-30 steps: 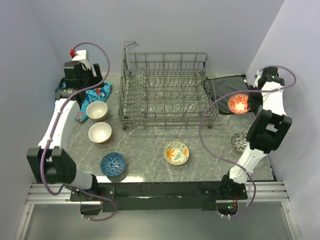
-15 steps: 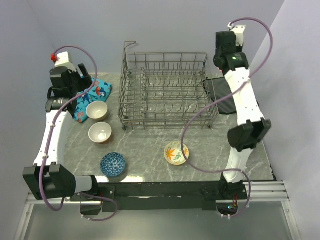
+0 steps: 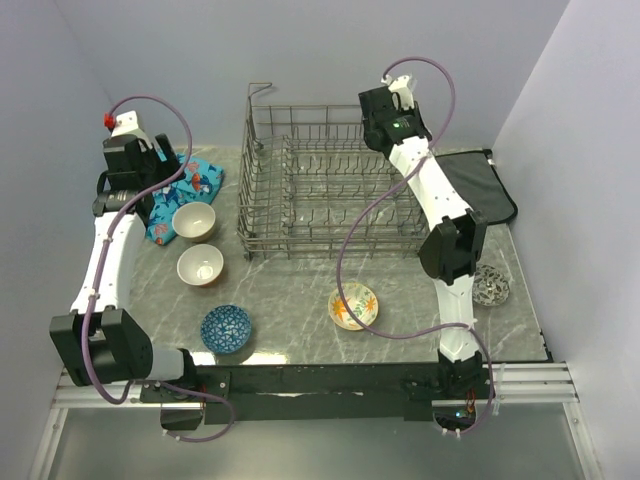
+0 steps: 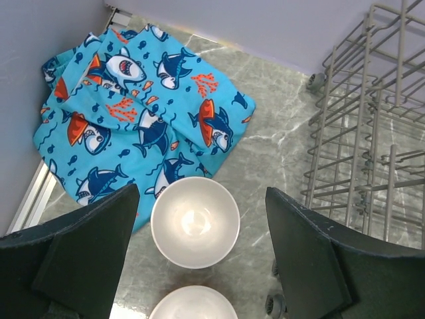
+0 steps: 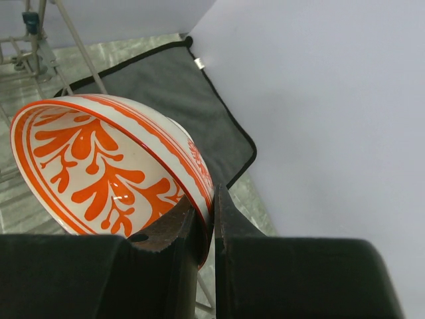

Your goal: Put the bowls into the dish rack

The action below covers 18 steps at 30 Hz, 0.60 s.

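Low in the top view, the blue bowl [image 3: 226, 328] and leaf bowl [image 3: 354, 306] sit on the bench [image 3: 290, 290]. At middle left, my left tool [image 4: 200, 196] hangs spread above a cream bowl [image 4: 194, 221]. Higher up, my right tool [image 5: 209, 212] pinches the orange-red bowl [image 5: 99, 159] by its rim above the dish rack [image 3: 330, 190], near its upper-right corner. That thin edge grip could slip and drop the bowl onto the tines, chipping it.

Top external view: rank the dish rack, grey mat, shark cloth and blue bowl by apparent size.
1. dish rack, by far the largest.
2-3. grey mat and shark cloth: they look alike and both are partly covered, so unranked.
4. blue bowl, smallest.
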Each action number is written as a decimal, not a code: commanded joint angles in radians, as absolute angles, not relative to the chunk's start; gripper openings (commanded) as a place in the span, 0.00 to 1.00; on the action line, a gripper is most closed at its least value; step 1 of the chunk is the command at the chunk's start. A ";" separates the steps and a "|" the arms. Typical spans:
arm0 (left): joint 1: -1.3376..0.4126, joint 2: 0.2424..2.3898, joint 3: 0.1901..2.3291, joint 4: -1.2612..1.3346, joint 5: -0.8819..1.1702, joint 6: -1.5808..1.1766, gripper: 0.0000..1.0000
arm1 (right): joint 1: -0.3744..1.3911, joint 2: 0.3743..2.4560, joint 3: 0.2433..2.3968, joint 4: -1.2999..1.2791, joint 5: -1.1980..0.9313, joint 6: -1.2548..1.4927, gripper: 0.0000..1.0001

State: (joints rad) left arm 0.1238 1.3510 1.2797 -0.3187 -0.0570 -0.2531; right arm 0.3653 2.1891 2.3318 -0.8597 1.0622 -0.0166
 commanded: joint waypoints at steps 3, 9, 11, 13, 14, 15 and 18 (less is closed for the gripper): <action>0.123 1.364 1.281 -0.298 -0.083 -0.264 0.84 | 0.373 2.146 2.275 -0.794 1.186 -0.016 0.00; 0.118 1.355 1.281 -0.305 -0.078 -0.276 0.84 | 0.382 2.164 2.201 -0.838 1.178 0.029 0.00; 0.100 1.353 1.281 -0.313 -0.097 -0.259 0.85 | 0.390 2.181 2.198 -0.838 1.189 0.041 0.00; 0.081 1.348 1.275 -0.314 -0.132 -0.245 0.86 | 0.394 2.190 2.194 -0.834 1.198 0.049 0.00; 0.063 1.347 1.272 -0.308 -0.140 -0.232 0.86 | 0.396 2.201 2.192 -0.842 1.198 0.061 0.00; 0.054 1.339 1.269 -0.304 -0.152 -0.227 0.86 | 0.397 2.206 2.192 -0.848 1.197 0.069 0.00; 0.014 1.333 1.259 -0.296 -0.186 -0.216 0.87 | 0.405 2.221 2.195 -0.868 1.197 0.098 0.00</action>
